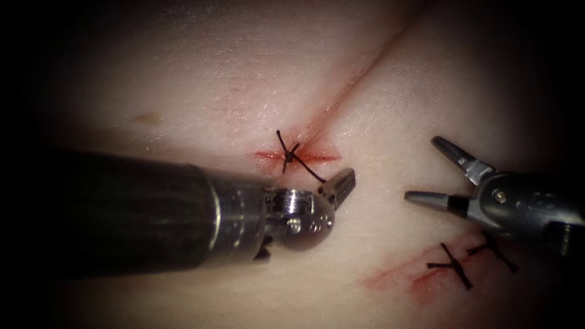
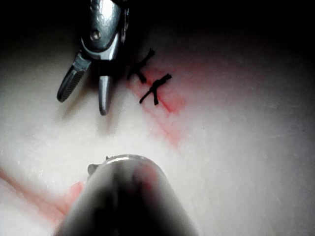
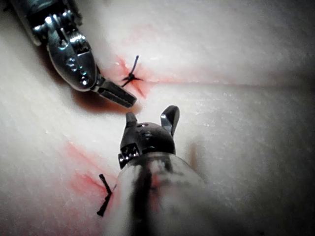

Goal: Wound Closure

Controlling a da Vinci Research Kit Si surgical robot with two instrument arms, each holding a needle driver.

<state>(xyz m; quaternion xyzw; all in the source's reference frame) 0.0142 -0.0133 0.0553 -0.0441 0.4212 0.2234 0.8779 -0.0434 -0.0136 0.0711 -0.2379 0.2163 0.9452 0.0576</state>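
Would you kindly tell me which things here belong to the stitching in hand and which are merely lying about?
In hand: tissue; cut; knot on the cut; its thread, which the shut left claw seems to hold; right claw, open, holding nothing.
Lying about: two older stitches right of the cut; red fluid; brown spot.

Dark surround, bright light mid-field.
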